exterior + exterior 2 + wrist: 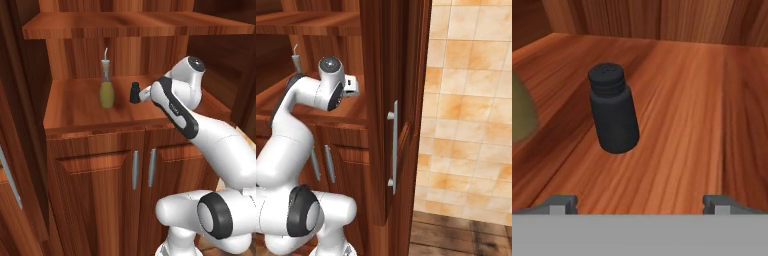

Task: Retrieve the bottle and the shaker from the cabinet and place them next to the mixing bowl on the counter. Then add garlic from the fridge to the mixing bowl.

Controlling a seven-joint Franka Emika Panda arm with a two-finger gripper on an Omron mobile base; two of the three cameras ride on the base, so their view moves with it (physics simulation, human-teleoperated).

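Jaws spread wide, empty, facing the shaker (pixel 613 115) upright beside the bottle (pixel 106 86); likely light, rigid, slick, best pinched mid-body

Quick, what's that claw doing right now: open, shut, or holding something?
Claw: open and empty, its tips wide apart, pointed at the black shaker standing on the cabinet shelf.

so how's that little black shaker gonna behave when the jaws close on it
The shaker looks rigid, so it probably won't flex. Its round, smooth sides may slip or twist in the grip. It is short and stands upright on the shelf, but it would likely roll if knocked over, perhaps towards the bottle beside it.
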